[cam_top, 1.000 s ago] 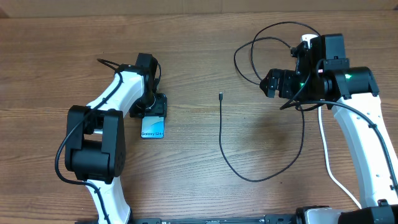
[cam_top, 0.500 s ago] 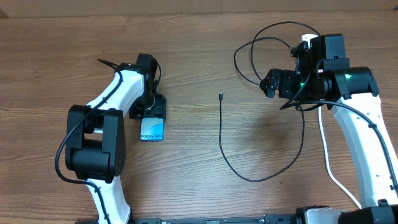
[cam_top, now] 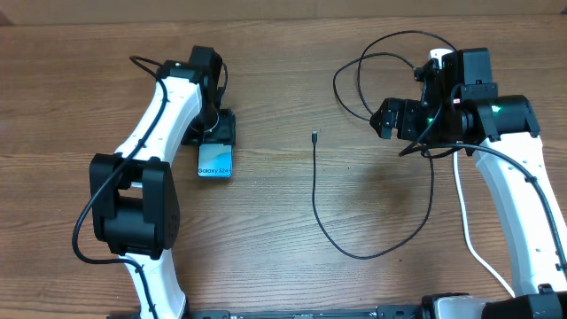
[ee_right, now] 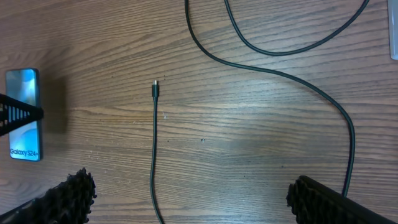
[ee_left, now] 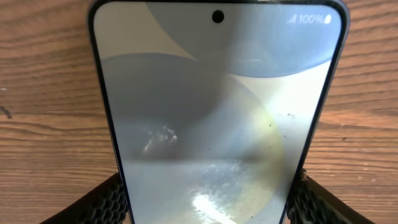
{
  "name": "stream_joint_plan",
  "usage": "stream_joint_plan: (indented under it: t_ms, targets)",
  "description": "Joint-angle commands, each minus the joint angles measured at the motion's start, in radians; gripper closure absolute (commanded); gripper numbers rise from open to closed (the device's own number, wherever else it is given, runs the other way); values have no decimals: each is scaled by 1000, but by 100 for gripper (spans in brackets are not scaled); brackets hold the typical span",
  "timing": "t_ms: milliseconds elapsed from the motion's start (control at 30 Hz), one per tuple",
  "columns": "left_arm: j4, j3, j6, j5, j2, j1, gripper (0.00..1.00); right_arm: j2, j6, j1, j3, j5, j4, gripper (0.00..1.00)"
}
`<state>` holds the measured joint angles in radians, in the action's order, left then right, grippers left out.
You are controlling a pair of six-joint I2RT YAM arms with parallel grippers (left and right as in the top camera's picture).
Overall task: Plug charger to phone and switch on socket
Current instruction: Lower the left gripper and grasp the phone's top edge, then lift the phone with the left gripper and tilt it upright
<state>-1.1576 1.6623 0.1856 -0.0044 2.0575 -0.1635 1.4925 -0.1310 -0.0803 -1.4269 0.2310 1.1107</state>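
Note:
The phone (cam_top: 214,162) is held screen up above the wooden table, its far end between the fingers of my left gripper (cam_top: 215,142). In the left wrist view the phone (ee_left: 217,93) fills the frame and both fingers of the left gripper (ee_left: 205,202) press its edges. The charger cable (cam_top: 315,190) runs across the middle of the table, its connector tip (cam_top: 314,136) lying free. My right gripper (cam_top: 390,120) is open and empty; in the right wrist view it (ee_right: 193,199) hovers over the cable (ee_right: 154,155), and the tip (ee_right: 155,87) and phone (ee_right: 23,115) show too. The socket (cam_top: 436,56) is mostly hidden under my right arm.
The black cable loops (cam_top: 372,62) at the back right beside my right arm. A thick white cord (cam_top: 468,226) runs down the right side towards the front edge. A brown wall edge (cam_top: 283,9) borders the table's back.
My left gripper has moved towards the back of the table, and the phone has moved back with it. The right arm and the cable have not moved.

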Motion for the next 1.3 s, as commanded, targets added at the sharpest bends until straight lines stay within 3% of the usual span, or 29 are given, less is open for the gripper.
stream_joint_plan:
  t_ms: [0, 100, 267, 467, 767, 1067, 1267]
  targets:
    - [-15, 57, 16, -6, -3, 6, 71, -3, 2, -4, -25, -5, -5, 0]
    - [-17, 61, 17, -6, -3, 6, 96, -3, 2, -4, -25, -5, -5, 0]
    - [-27, 61, 38, -2, -3, 6, 96, -3, 1, -4, -25, 10, -6, 0]
    - [-61, 63, 187, 37, -4, 6, 96, -3, -7, -4, -25, 145, -27, 0]
    - [-68, 63, 330, 342, -4, 19, 96, -3, -235, -5, -25, 174, -79, 0]
    - [-89, 63, 431, 681, -4, 83, 96, -2, -263, -5, 14, 174, -93, 0]
    - [-157, 63, 563, 833, -4, 130, 96, 2, -263, -5, 14, 175, -100, 0]
